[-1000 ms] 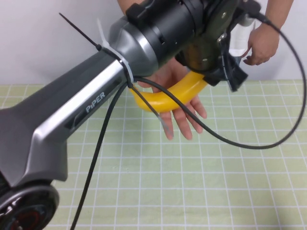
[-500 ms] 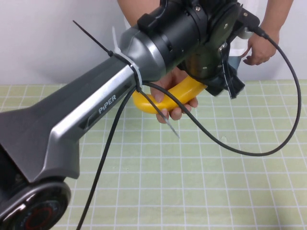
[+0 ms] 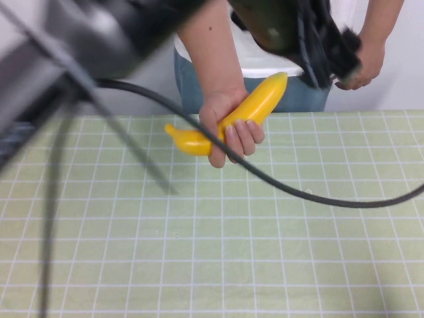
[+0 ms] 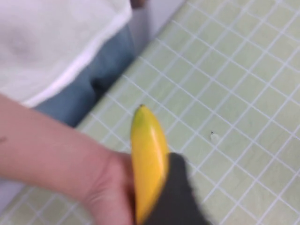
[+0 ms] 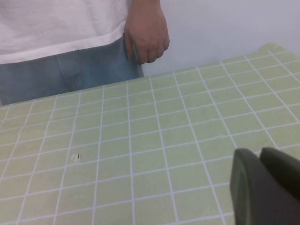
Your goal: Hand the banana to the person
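Note:
The person (image 3: 265, 63), in a white T-shirt and blue jeans, stands at the table's far edge and grips the yellow banana (image 3: 255, 109) in one hand (image 3: 228, 132), above the table. My left gripper (image 3: 328, 50) is raised just beyond the banana's upper end, open and off the banana. In the left wrist view the banana (image 4: 147, 159) lies in the person's hand, with one dark finger (image 4: 176, 197) beside it. My right gripper (image 5: 260, 185) is shut and empty, low over the table; it does not show in the high view.
A green checked mat (image 3: 265, 252) covers the table. My left arm's black cable (image 3: 298, 192) hangs in a loop across the middle. The person's other hand (image 3: 361, 66) hangs at the far right, also in the right wrist view (image 5: 145, 33).
The person's hand has closed round the banana and holds it. My left gripper has let go and pulled up and away; the left arm has swung out of the middle of the view.

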Motion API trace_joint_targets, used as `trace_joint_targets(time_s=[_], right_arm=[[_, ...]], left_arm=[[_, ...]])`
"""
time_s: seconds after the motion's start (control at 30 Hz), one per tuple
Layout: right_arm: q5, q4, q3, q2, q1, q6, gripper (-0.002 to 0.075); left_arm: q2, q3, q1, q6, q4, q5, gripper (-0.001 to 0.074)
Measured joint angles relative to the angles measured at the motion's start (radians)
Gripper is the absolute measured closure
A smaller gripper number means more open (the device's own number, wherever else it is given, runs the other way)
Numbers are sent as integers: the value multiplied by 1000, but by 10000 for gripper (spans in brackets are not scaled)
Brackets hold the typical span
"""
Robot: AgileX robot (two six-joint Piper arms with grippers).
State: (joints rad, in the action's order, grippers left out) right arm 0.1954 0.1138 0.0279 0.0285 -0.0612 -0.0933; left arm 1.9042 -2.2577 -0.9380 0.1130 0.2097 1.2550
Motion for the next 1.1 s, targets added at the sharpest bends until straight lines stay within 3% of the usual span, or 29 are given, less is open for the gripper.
trace_joint_targets(time_s=[0.17,0.27,0.57,0.77,0.93,1.1], right_arm=[[0,0,0,0,0,0,733],[0,0,0,0,0,0,733],[0,0,0,0,0,0,733],[0,0,0,0,0,0,733],[0,0,0,0,0,0,733],[0,0,0,0,0,0,733]], left_arm=[[-172,144,0,0,81,2,596],[-295,319,0,-15,111,2,689],[-642,929,2,-209,186,2,729],[-871,1247,2,-310,152,-108,730],[-990,1390,2,-379,120,-144,730],[-1022,1406,2,-424,118,-94,730]])
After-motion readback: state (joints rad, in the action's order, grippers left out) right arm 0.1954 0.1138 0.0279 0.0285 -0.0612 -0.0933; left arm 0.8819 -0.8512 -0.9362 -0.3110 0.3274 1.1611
